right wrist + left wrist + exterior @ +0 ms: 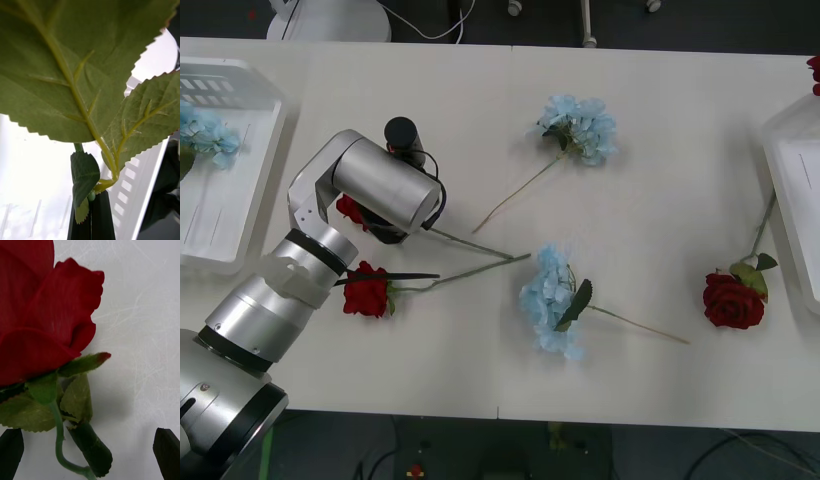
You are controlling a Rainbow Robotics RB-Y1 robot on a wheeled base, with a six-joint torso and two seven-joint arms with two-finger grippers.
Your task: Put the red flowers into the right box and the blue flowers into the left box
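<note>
My left arm [370, 185] hangs over a red flower [350, 209] at the table's left. The left gripper [89, 455] is open, its black fingertips [167, 453] on either side of the stem just below the bloom [41, 318]. A second red flower [367, 293] lies just nearer, and a third [732, 301] lies by the right box [792, 190]. Two blue flowers [580, 128] [552, 300] lie mid-table, and another [206, 135] is in the left box [225, 215]. My right gripper [92, 219] is shut on a leafy green stem [80, 95] above a white tray.
A scrap of red [814, 70] shows at the right edge above the right box. The white tray wall [129, 180] under my right gripper has slots. Long stems [470, 245] cross the table between the left arm and the nearer blue flower.
</note>
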